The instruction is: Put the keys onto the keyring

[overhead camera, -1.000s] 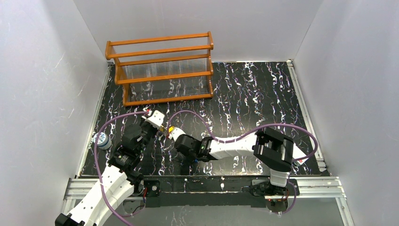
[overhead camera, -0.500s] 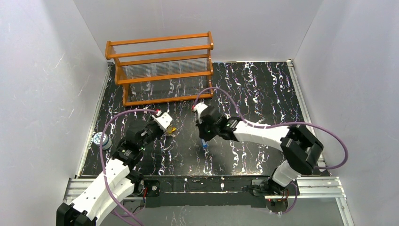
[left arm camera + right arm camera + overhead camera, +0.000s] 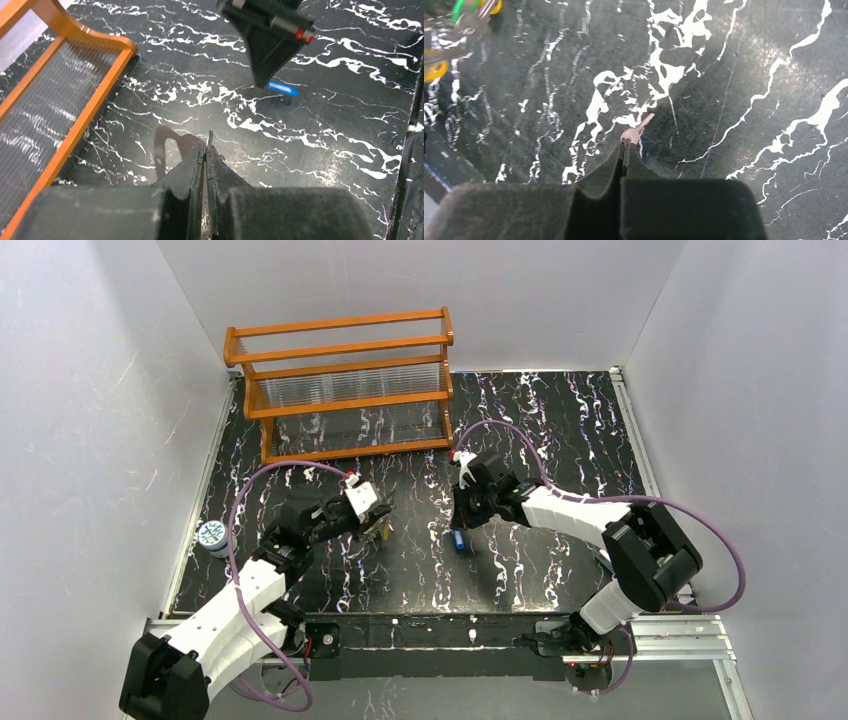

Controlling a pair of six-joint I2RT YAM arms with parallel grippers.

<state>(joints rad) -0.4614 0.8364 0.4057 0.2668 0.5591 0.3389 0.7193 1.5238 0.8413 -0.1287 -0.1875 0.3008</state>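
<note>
A black counter (image 3: 560, 420) veined with white, glossy enough to catch the light from above, sits in a booth with plain pale walls (image 3: 90, 390) on three sides. Silver metal rails (image 3: 638, 450) run along its edges. An orange wooden rack (image 3: 345, 383) with clear ribbed panels stands in the far left corner. A small round thing (image 3: 213, 537), perhaps a roll of tape, rests at the left edge.

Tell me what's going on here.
The left tool is shut on what looks like the thin wire keyring, with yellow and green keys hanging by it. The right tool is shut on a blue key. The two tools hang apart over the table, so that key isn't threaded on yet.
</note>
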